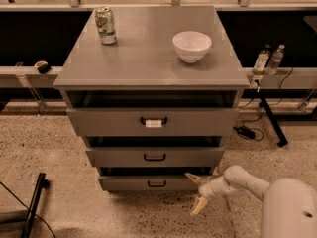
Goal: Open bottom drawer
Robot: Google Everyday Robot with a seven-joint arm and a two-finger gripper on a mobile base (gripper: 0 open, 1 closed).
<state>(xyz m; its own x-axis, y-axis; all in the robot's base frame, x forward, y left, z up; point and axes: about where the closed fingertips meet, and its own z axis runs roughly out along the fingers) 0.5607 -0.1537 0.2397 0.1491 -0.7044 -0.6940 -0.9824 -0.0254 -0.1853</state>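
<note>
The grey cabinet (148, 68) has three drawers. The bottom drawer (129, 183) is the lowest and narrowest front, with a small black loop handle (156, 184). It looks pulled out a little, with a dark gap above it. My gripper (196, 192) hangs low at the drawer's right end, near the floor. Its two pale fingers (198, 205) are spread apart, one at the drawer front's right corner and one below it. The gripper holds nothing. My white arm (247, 182) reaches in from the lower right.
A green can (105, 25) and a white bowl (191, 45) stand on the cabinet top. The top drawer has a white label on its handle (153, 122). Two bottles (267, 59) stand on a ledge at right. Cables and a black stand leg (270, 118) lie right; a black bar (33, 202) lies left.
</note>
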